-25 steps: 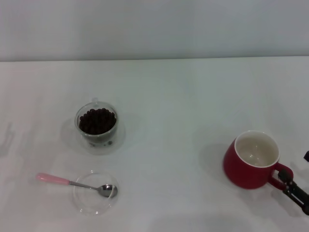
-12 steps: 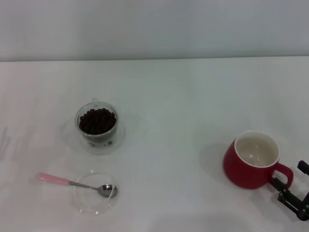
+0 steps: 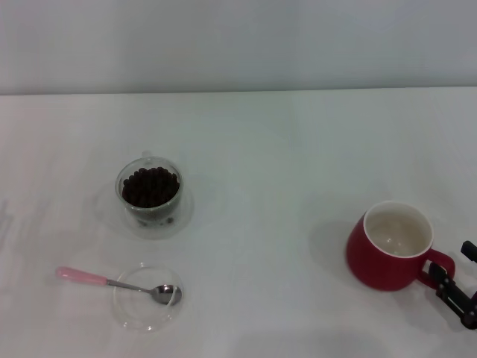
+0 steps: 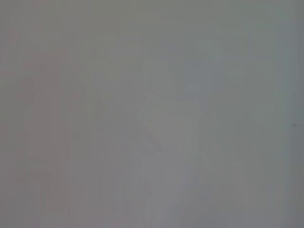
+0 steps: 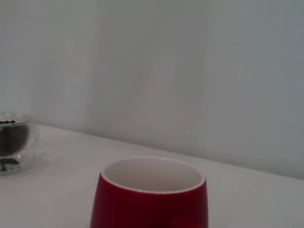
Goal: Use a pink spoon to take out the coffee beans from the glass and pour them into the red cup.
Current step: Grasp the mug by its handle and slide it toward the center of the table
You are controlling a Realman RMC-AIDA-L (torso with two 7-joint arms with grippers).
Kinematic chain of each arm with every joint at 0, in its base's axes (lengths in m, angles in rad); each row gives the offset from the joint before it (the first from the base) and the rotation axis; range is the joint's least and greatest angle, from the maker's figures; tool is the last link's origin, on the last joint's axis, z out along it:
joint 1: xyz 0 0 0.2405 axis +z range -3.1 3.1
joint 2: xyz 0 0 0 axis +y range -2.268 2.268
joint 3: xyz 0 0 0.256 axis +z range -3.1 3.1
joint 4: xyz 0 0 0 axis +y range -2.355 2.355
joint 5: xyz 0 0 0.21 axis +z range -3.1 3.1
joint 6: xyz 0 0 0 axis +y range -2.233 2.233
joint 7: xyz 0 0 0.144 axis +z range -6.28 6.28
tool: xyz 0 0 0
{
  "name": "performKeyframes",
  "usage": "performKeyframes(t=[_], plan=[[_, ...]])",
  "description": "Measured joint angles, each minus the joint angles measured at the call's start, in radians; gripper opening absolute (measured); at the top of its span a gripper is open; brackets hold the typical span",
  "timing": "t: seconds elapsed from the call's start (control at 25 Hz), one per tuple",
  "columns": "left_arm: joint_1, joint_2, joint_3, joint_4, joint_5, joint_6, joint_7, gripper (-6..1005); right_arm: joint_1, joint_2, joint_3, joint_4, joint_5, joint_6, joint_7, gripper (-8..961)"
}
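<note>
Sitting just beside the red cup's handle, the right gripper (image 3: 455, 287) is showing only as a dark tip at the table's near right corner; whether its fingers are wide or narrow, I cannot tell. The left gripper is not appearing in any view.

The red cup (image 3: 389, 246) is standing upright, apparently empty, touching or almost touching that gripper, so a careless sideways move could be nudging or tipping it.

Well apart from the gripper, across the table, the pink spoon (image 3: 118, 283) is lying with its bowl over a shallow glass dish (image 3: 141, 315). The glass (image 3: 149, 195) is sitting beyond it, filled with coffee beans (image 3: 150, 186); brimful beans may be spilling during scooping.

Counting: one spoon, one glass, one cup, one dish, many beans.
</note>
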Motion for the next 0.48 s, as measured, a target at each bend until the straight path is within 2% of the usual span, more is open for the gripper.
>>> performKeyframes(t=[0.12,0.48], plan=[[0.0,0.001,0.0,0.0,0.0,0.0,0.001,742,0.0,0.0,0.001,-0.002,0.015,0.006,0.0,647],[-0.008,0.001,0.0,0.015,0.0,0.004,0.003,740,0.004,0.0,0.005,-0.041,0.071,0.046,-0.003,647]])
